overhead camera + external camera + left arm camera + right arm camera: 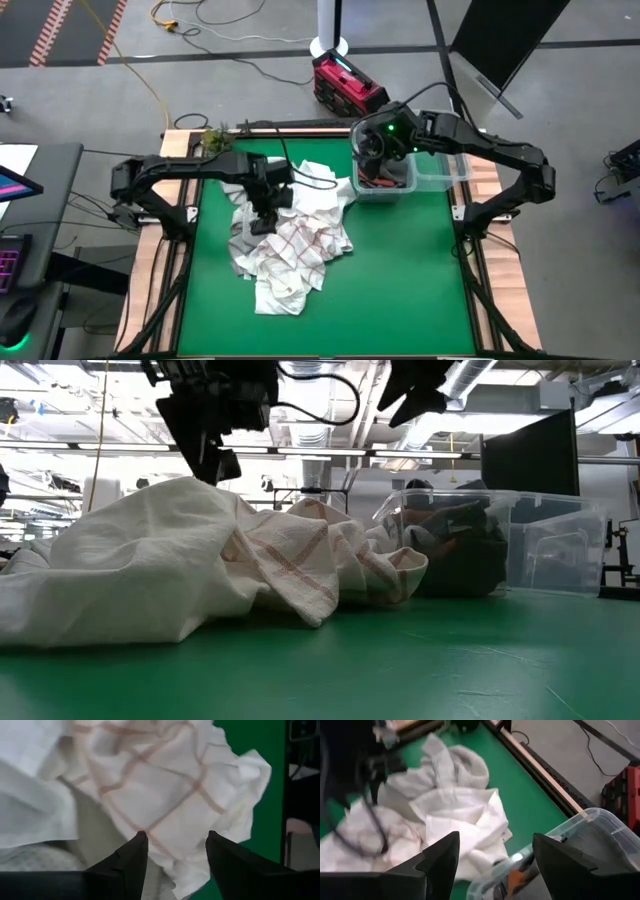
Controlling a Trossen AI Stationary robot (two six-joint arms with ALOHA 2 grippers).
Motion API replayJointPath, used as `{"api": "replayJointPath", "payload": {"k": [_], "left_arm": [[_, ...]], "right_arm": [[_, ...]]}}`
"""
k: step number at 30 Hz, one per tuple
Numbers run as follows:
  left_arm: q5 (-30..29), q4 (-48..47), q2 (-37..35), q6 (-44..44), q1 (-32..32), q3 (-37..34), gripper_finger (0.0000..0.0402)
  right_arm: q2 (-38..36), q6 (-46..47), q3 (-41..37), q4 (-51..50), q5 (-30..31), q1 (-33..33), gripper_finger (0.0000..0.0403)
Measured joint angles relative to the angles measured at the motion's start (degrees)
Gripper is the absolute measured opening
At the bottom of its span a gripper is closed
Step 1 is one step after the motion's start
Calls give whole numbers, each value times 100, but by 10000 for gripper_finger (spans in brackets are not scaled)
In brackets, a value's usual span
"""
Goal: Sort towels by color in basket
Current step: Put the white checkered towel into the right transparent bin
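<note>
A pile of towels lies on the green table: a white towel with red check lines (300, 245) (170, 785), a plain white towel (320, 190) (465, 815) and a light grey towel (238, 235) (460, 762). My left gripper (262, 215) (175, 842) is open just above the pile, over the checked towel, and touches nothing. My right gripper (375, 150) (495, 845) is open and empty above a clear basket (410, 190) (450, 510). This basket holds a dark grey towel (470, 555) and a rust-orange towel (515, 877).
A second clear basket (445, 165) (560, 550) stands right of the first, at the table's far right. Bare green table (400, 290) lies near and to the right of the pile. A red box (345, 85) and cables lie on the floor beyond the table.
</note>
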Motion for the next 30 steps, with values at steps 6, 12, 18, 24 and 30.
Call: {"api": "replayJointPath", "payload": {"k": [6,12,18,24,30], "left_arm": [[-167,62,0,454,-117,0,188],[-112,975,17,287,-386,-205,188],[-480,2039,22,-726,-688,-895,188],[-2074,3182,26,-2472,-826,-1493,188],[-2146,4156,26,-3408,-965,-2054,167]], "right_arm": [[-13,861,2,145,12,67,281],[-15,1851,2,-6,14,549,281],[-17,1895,2,-179,416,1183,281],[-17,1581,71,-190,560,1647,281],[-22,1352,146,-59,861,2495,281]]}}
